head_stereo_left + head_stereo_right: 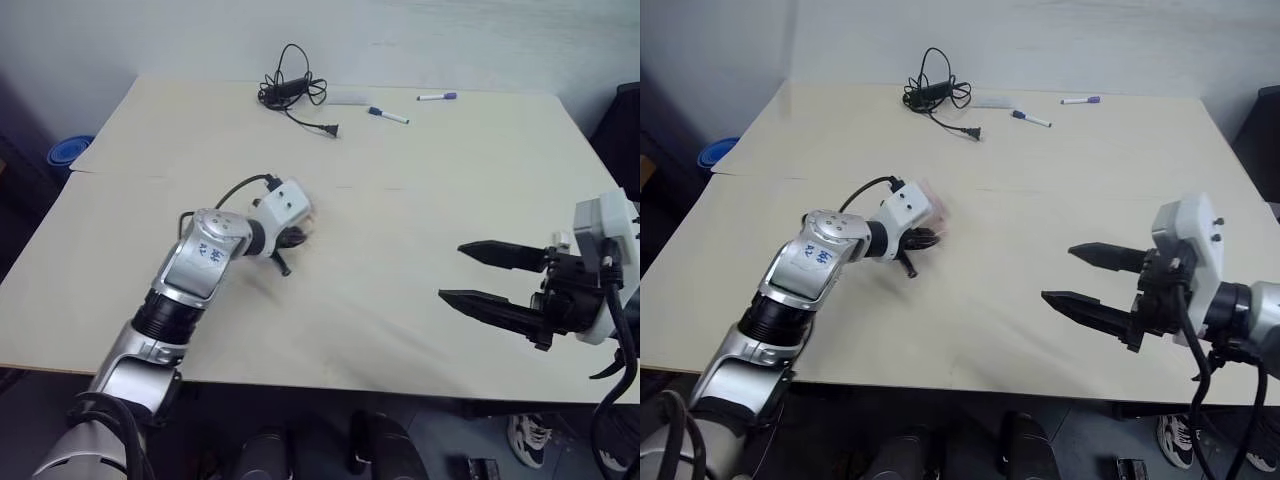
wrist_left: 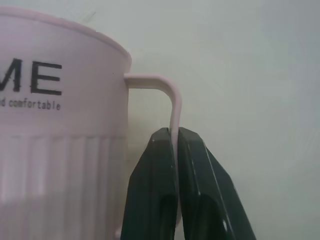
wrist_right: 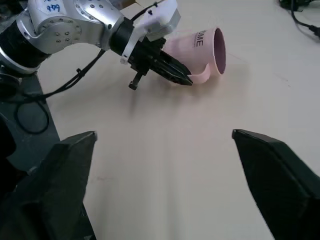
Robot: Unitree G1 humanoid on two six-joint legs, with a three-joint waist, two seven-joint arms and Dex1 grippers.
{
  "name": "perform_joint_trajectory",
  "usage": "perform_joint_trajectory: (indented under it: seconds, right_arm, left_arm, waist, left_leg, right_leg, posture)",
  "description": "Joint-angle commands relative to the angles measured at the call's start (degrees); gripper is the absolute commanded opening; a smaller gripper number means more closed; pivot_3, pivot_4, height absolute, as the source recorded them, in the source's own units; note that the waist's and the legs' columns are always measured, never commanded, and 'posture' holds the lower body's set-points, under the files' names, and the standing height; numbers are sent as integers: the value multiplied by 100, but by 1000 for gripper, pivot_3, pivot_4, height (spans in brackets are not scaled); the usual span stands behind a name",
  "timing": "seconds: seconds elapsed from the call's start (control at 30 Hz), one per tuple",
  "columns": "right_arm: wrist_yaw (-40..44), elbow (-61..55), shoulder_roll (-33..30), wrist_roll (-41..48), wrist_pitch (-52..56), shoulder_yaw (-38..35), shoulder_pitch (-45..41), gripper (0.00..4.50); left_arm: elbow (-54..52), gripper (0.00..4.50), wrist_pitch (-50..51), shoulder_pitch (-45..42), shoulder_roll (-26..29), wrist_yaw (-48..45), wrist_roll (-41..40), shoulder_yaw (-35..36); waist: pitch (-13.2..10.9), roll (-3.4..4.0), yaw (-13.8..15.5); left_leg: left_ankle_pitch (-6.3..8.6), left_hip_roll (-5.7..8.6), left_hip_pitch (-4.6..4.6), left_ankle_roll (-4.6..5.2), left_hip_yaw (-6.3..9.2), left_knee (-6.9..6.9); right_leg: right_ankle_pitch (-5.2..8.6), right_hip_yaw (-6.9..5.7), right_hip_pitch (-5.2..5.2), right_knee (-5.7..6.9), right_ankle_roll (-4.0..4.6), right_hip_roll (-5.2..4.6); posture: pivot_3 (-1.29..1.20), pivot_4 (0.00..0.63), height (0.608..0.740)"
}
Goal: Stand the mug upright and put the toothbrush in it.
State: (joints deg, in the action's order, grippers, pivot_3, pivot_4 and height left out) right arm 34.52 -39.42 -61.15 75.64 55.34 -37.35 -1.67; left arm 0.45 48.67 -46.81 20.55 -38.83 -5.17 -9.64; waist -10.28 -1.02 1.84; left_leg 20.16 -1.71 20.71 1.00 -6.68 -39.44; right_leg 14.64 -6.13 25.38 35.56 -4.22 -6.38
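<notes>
Left gripper (image 3: pixel 186 79) clenched on thin loop handle (image 2: pixel 172 107) of tipped pink "HOME" mug (image 3: pixel 202 50), right gripper (image 1: pixel 478 275) agape well clear; could twist, slip mid-lift

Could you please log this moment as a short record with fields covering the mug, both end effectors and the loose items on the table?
mug: mug lying on its side on the table, not yet upright
left end effector: left end effector shut on the mug's handle
right end effector: right end effector open, empty, apart from the mug
far edge: black cable, two marker pens
</notes>
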Motion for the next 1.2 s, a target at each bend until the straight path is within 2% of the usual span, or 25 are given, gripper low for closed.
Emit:
perform_joint_trajectory:
  seconds: [0.03, 0.1, 0.2, 0.37, 0.53, 0.7, 0.83, 1.03, 1.2]
  right_arm:
    - [-164, 68, -51, -341, -149, -309, 47, 4450]
    - [-152, 105, -25, -407, -163, -359, 92, 4450]
    - [-64, 43, -6, -639, -202, -387, 240, 4450]
    - [-121, 12, 43, -700, -254, -366, 268, 4450]
    - [-232, -50, 76, -615, -256, -393, 281, 4450]
    - [-291, -61, 80, -592, -255, -392, 284, 4450]
    - [-334, -40, 55, -646, -290, -205, 189, 4500]
    - [-248, 133, -13, -790, -325, 178, -116, 4500]
    - [-177, 349, -25, -1000, -350, 596, -468, 4500]
  left_arm:
    - [-164, 0, -1072, -165, -661, 135, -751, 833]
    - [-62, 0, -1545, -60, -1006, 122, -987, 1006]
    - [357, 0, -2339, 202, -1500, -347, -1261, 828]
    - [1466, 0, -2953, 289, -1892, -945, -1382, 609]
    - [2343, 0, -3176, 285, -1878, -1134, -1307, 616]
    - [2057, 0, -3209, 656, -1594, -1298, -1264, 504]
    - [1477, 987, -2963, 1111, -1145, -1504, -1285, 385]
    - [777, 2988, -2706, 1580, -601, -1544, -1319, 386]
    - [308, 4428, -2499, 1845, -263, -1535, -1383, 447]
  waist:
    - [-1, -1, -6]
    - [-1, -1, -6]
    - [0, -1, -11]
    - [-1, -1, -13]
    - [-1, -1, -20]
    - [0, 0, -26]
    - [0, 0, -31]
    - [1, 1, -29]
    - [1, 2, -34]
  left_leg:
    - [2, 0, 7, 4, 0, -9]
    - [6, 0, 15, 9, 2, -21]
    - [7, 3, 18, 12, 2, -31]
    - [11, 6, 23, 18, 0, -50]
    - [17, 5, 29, 27, 5, -55]
    - [19, 4, 34, 30, 9, -55]
    - [20, 4, 35, 30, 9, -56]
    - [21, 4, 35, 33, 11, -61]
    - [22, 5, 39, 35, 13, -62]
  right_leg:
    - [-3, -1, 0, -1, -5, -1]
    - [-6, -4, 0, -1, -9, -4]
    - [-11, -4, 0, -2, -13, -3]
    - [-13, -27, 1, -16, -15, 0]
    - [-15, -42, 1, -19, -17, 0]
    - [-18, -49, 2, -23, -21, -2]
    - [-19, -46, 1, -16, -23, -3]
    - [-20, -27, 1, -27, -23, -7]
    - [-21, -15, 1, -26, -25, -9]
  posture:
    - [0, 150, 740]
    - [0, 150, 740]
    - [0, 150, 740]
    - [0, 150, 740]
    - [0, 150, 740]
    - [0, 150, 740]
    - [0, 150, 740]
    - [0, 150, 740]
    - [0, 150, 740]
